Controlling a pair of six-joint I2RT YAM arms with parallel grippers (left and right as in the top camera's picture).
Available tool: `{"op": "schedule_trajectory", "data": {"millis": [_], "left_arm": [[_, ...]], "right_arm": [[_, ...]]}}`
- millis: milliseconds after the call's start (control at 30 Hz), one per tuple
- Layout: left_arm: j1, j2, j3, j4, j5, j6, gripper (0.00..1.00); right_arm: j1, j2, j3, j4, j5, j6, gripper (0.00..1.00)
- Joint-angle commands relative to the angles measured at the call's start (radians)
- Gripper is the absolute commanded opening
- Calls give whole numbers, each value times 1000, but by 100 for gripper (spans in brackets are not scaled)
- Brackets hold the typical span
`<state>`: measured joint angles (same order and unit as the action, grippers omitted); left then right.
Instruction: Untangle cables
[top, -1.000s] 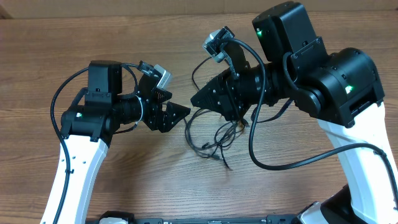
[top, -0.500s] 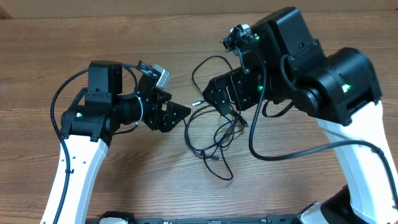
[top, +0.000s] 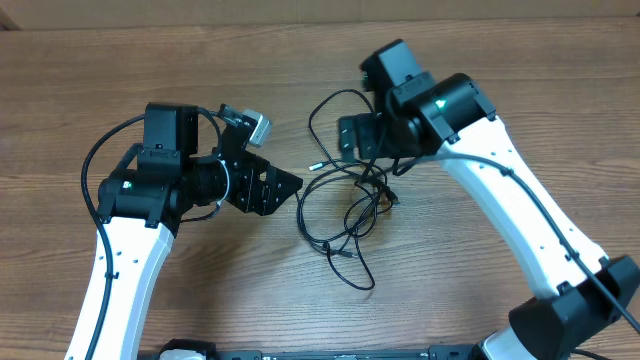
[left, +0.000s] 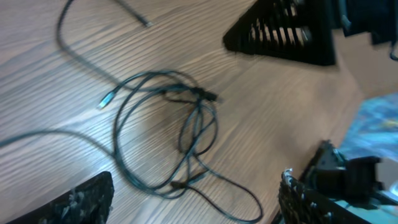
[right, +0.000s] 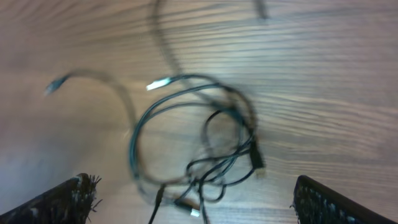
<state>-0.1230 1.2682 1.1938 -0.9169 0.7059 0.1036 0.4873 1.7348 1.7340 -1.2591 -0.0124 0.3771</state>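
The cables (top: 352, 212) are thin black cords lying in a loose tangle on the wooden table between the two arms. One silvery plug tip (top: 318, 166) points left. My left gripper (top: 285, 190) hovers just left of the tangle, open and empty. In the left wrist view the cables (left: 168, 130) lie ahead of the left gripper (left: 193, 208). My right gripper (top: 350, 138) hangs above the far edge of the tangle, open and empty. In the right wrist view the blurred cables (right: 205, 137) sit between and beyond the wide-apart fingers of the right gripper (right: 202, 205).
Thick black wires (top: 450, 262) hang from the right arm over the table to the right of the tangle. A similar wire (top: 100, 150) loops off the left arm. The table's far edge (top: 200, 25) runs along the top.
The right gripper has opened and come down over the far edge of the tangle. The cables have settled on the table. The left arm has barely moved.
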Motion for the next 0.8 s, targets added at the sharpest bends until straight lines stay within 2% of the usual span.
{"op": "schedule_trajectory", "data": {"millis": [0,67,233,300,433,567,700,767], "left_arm": [[-1,6,15,0,-90,-48,84],[-1,6,15,2,-89,-49,85],[-1,6,15,5,-89,-54,85],[-1,6,15,6,-88,-60,86],[-1,6,15,6,-88,-60,86],[-1,6,15,6,-88,-67,87],[-1,6,15,6,-88,-68,88],[-1,6,15,6,-88,-68,88]], "right_arm": [[-66,-6,-89,54,30,163,100],[-95,-6,-150,94,-3,180,98],[-118,-6,-277,186,-97,176,81],[-116,-6,-316,205,-113,169,79],[-112,-6,-364,211,-113,50,86],[-112,-6,-413,208,-125,-154,100],[-112,-6,-486,243,-124,-331,100],[-112,-6,-529,287,-125,-367,100]]}}
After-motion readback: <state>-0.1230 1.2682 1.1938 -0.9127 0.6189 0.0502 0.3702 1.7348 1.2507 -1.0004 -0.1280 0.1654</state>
